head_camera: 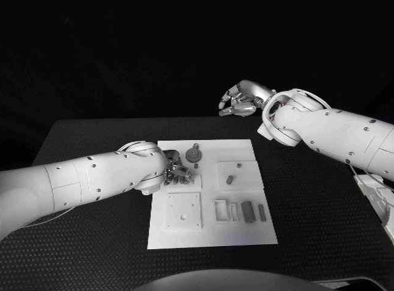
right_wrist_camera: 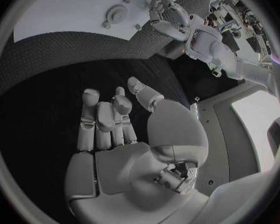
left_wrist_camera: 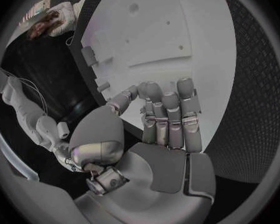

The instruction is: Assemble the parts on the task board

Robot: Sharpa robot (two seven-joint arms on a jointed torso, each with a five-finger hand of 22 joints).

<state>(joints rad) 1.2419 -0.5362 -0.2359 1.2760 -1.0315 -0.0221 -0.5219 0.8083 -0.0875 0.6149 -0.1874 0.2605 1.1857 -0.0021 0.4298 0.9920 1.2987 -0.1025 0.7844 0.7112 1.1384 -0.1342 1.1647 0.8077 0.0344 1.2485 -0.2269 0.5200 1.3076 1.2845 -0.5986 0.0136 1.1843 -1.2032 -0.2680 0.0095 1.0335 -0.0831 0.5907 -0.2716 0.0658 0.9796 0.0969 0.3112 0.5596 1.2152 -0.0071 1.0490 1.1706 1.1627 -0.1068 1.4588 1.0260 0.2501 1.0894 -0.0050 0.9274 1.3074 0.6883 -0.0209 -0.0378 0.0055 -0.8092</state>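
The white task board (head_camera: pixel 246 233) lies mid-table. On it are a round grey part (head_camera: pixel 194 154), a small grey part (head_camera: pixel 230 179) on a raised square, and several grey bars (head_camera: pixel 248 212) beside a white frame (head_camera: pixel 222 209). My left hand (head_camera: pixel 178 173) hovers over the board's left side, fingers bent and close together, holding nothing; the left wrist view shows this hand (left_wrist_camera: pixel 162 117) above the board (left_wrist_camera: pixel 177 35). My right hand (head_camera: pixel 243 100) is raised beyond the table's far edge, fingers loosely extended and empty (right_wrist_camera: pixel 112 127). The right wrist view shows the round part (right_wrist_camera: pixel 118 16) and my left hand (right_wrist_camera: pixel 168 17).
A white square plate (head_camera: pixel 184 210) with small holes sits at the board's near left. White cables and a flat white object (head_camera: pixel 379 197) lie at the table's right edge. The black mat (head_camera: pixel 92 139) surrounds the board.
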